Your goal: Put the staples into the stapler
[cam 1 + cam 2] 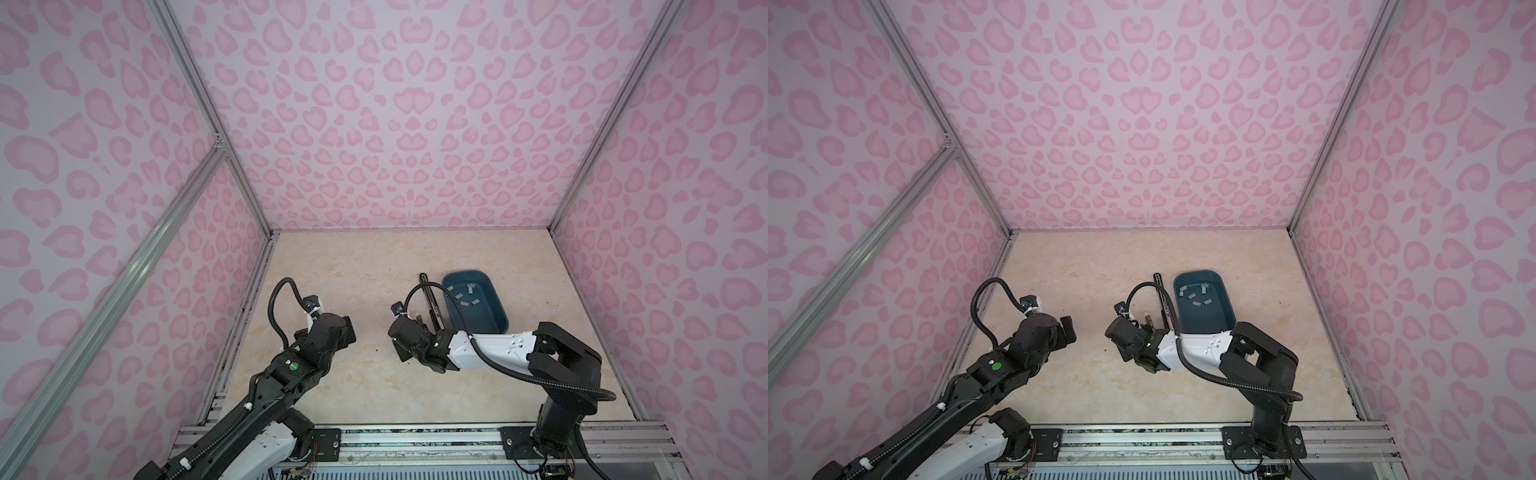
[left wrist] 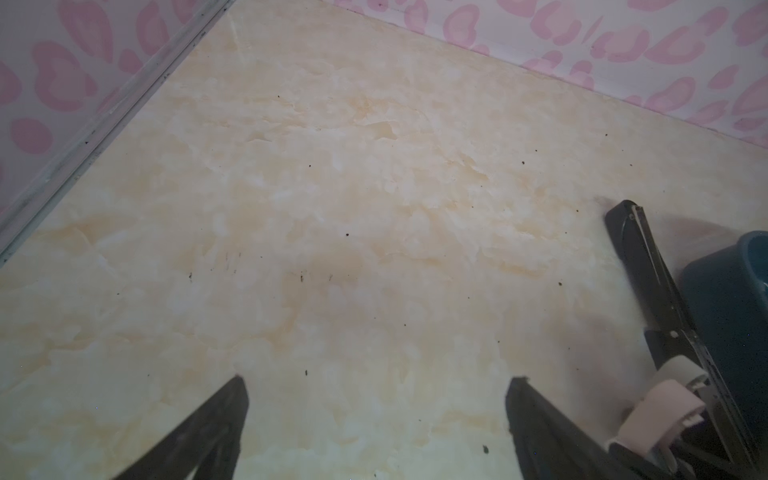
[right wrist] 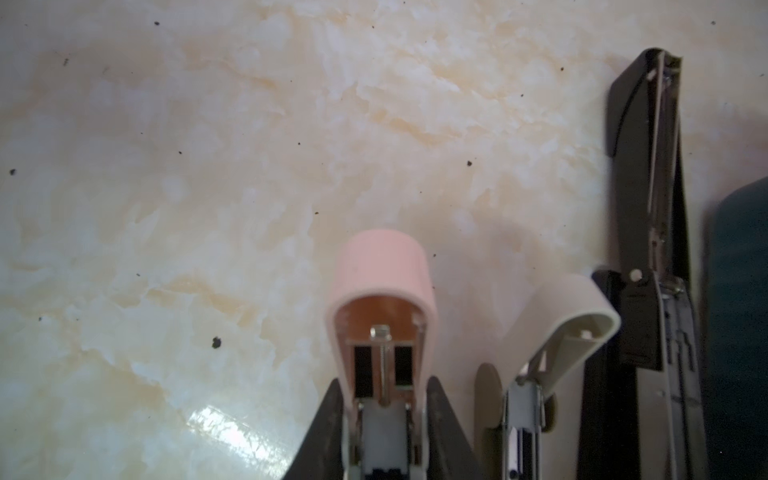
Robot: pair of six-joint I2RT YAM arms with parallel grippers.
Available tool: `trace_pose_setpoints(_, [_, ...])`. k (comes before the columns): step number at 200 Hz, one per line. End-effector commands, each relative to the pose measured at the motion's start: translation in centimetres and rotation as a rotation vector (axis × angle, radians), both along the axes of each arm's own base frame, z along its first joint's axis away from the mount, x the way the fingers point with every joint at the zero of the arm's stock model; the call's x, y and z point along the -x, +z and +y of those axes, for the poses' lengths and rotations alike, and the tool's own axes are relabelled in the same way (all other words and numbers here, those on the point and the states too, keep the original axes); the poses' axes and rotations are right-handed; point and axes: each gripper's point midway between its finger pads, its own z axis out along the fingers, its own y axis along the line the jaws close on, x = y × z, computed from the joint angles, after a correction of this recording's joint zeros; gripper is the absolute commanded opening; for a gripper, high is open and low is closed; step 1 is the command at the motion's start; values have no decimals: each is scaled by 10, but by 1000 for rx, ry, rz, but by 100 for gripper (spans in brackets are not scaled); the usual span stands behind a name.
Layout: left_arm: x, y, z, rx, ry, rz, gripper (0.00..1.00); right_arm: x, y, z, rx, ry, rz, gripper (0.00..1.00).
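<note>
The right gripper point(image 3: 384, 386) is clamped on the pink stapler point(image 3: 384, 270), hinged open, presumably steadying its magazine for loading; left gripper point(image 2: 376, 378) gapes empty above the table point(image 2: 332, 187), likely free to fetch; staples point(image 1: 465, 297) lie loose in the blue tray point(image 1: 488, 322), none yet picked

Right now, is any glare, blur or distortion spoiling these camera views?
Right wrist view: a bright glare patch on the table, the pink stapler fairly sharp. Left wrist view: soft and dim, that stapler blurred at the edge. In both top views: even light, the walls splayed by the wide lens, the staples tiny but visible.
</note>
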Motion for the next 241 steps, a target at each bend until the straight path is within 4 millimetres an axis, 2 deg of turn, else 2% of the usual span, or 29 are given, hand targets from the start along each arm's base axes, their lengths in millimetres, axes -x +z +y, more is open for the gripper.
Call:
trace_pose_setpoints(1, [3, 12, 17, -30, 52, -73, 98, 3, -12, 0, 10, -5, 35, 0])
trace_pose_setpoints(13, [17, 7, 42, -41, 180, -70, 98, 3, -16, 0, 14, -13, 42, 0])
trace_pose_setpoints(36, [28, -8, 52, -53, 199, -63, 98, 4, -21, 2, 11, -8, 63, 0])
trace_pose_setpoints(63, [26, -7, 42, -16, 133, -86, 98, 4, -31, 6, 13, -3, 96, 0])
trace_pose_setpoints(79, [28, -9, 44, -16, 141, -84, 98, 4, -35, 5, 23, -7, 97, 0])
trace_pose_setpoints(118, [32, -11, 47, -5, 155, -86, 98, 1, -40, 5, 18, -9, 117, 9])
trace_pose_setpoints(140, [34, -12, 46, 14, 142, -92, 98, 1, -34, 5, 10, -6, 101, 24])
trace_pose_setpoints(183, [37, -9, 46, 45, 129, -125, 98, 1, -18, 3, -8, -2, 61, 44])
trace_pose_setpoints(206, [39, -7, 45, 58, 117, -141, 98, 3, -2, 8, -10, 32, -2, 54])
trace_pose_setpoints(222, [40, -7, 45, 66, 111, -151, 98, 5, 4, 9, 0, 40, -28, 59])
trace_pose_setpoints(241, [40, -5, 44, 75, 104, -160, 98, 2, 16, 3, -1, 24, -63, 59])
